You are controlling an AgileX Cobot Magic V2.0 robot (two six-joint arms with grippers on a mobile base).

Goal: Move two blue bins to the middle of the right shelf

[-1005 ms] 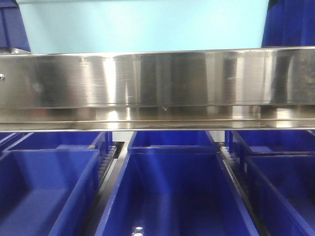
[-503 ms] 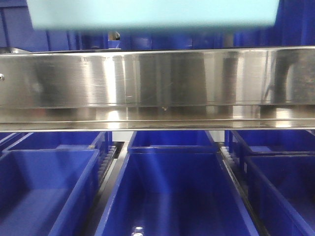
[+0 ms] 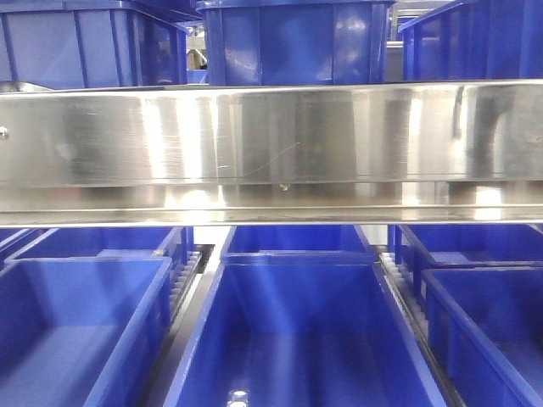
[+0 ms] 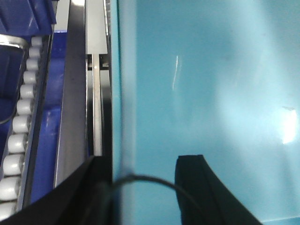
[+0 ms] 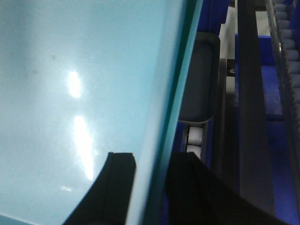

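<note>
A pale blue bin (image 4: 211, 84) fills the left wrist view, and its smooth inside also fills the right wrist view (image 5: 70, 93). My left gripper (image 4: 140, 161) straddles the bin's left wall: one black finger (image 4: 89, 187) is outside and the other finger (image 4: 199, 187) is inside. On the opposite wall, my right gripper (image 5: 152, 159) is shut over the rim (image 5: 164, 117) with one finger on each side. The front view shows neither the bin nor the grippers.
A wide steel shelf beam (image 3: 271, 144) crosses the front view. Dark blue crates (image 3: 297, 38) stand on the level above it, and more dark blue crates (image 3: 297, 339) sit in rows below. Roller tracks (image 4: 18, 122) (image 5: 288, 51) run beside the bin.
In the front view the pale blue bin has risen out of the top of the frame. The dark blue crates behind it are now uncovered.
</note>
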